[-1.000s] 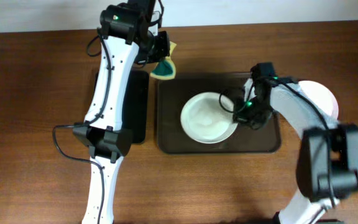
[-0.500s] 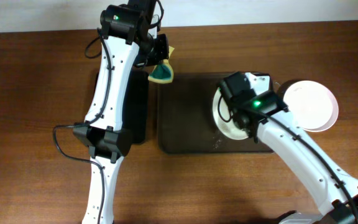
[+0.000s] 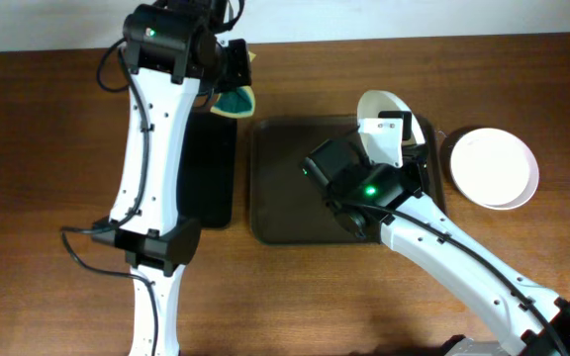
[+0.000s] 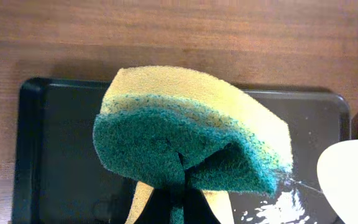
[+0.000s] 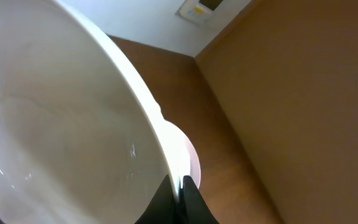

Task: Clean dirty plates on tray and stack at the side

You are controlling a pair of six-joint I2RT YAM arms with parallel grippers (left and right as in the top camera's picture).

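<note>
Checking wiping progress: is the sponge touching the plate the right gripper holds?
No: overhead, the sponge hangs by the black tray's far end, apart from the plate lifted at the brown tray's far edge.

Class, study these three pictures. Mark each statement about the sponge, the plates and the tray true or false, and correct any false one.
1. The left pincer grips a green and yellow sponge. True.
2. The right pincer is empty. False: it is shut on the rim of a white plate.
3. A second plate rests on the table beside the brown tray. True.
4. A plate lies flat in the middle of the brown tray. False: the tray's visible middle is bare, and the gripped plate is raised and tilted.
</note>
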